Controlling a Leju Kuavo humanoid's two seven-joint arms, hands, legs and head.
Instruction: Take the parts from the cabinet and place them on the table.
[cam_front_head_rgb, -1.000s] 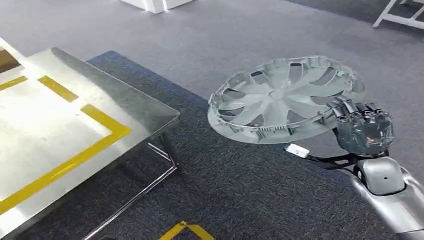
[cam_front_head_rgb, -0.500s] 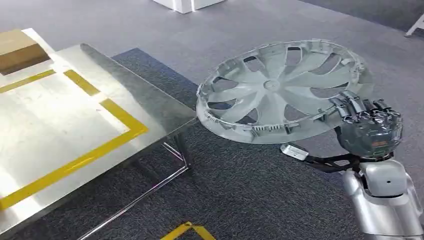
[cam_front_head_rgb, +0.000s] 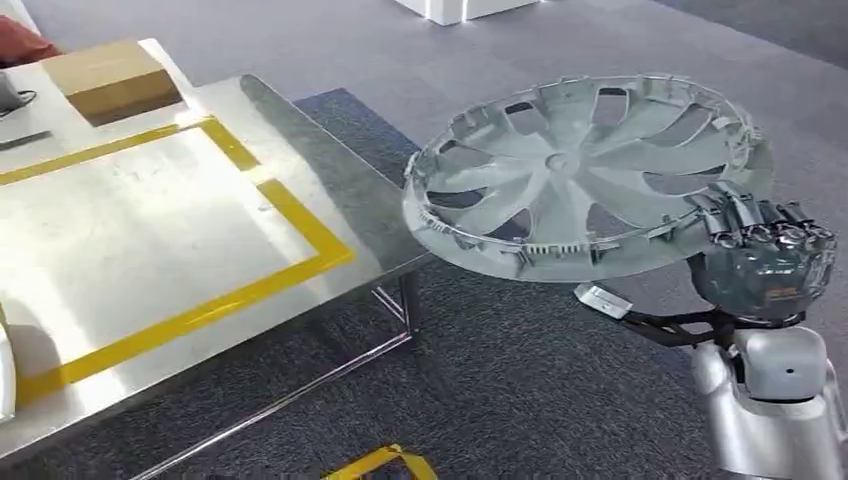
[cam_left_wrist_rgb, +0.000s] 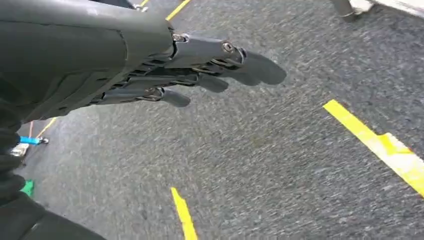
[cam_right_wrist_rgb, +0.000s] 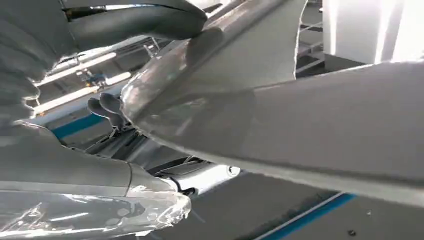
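the right hand (cam_front_head_rgb: 765, 262), at about 4 o'clock in the head view, grips the rim of a grey wheel cover (cam_front_head_rgb: 580, 170) and holds it nearly flat in the air, with its inner ribbed side up. the cover hangs above the grey carpet (cam_front_head_rgb: 520, 380), and its edge toward 9 o'clock is just beside the near corner of the metal table (cam_front_head_rgb: 340, 215); whether it overlaps the corner i cannot tell. in the right wrist view the thumb (cam_right_wrist_rgb: 150, 20) lies on one side of the cover (cam_right_wrist_rgb: 320, 120) and the darker fingers (cam_right_wrist_rgb: 107, 107) on the other side.

the table takes the 9 o'clock part of the head view. it has a yellow tape frame (cam_front_head_rgb: 250, 290) on its top, and a brown cardboard box (cam_front_head_rgb: 110, 78) stands at its far end, toward 11 o'clock.

the left hand (cam_left_wrist_rgb: 200, 75) holds nothing; its fingers are stretched out and a little apart, above the carpet (cam_left_wrist_rgb: 270, 160) with yellow floor lines (cam_left_wrist_rgb: 385, 147).
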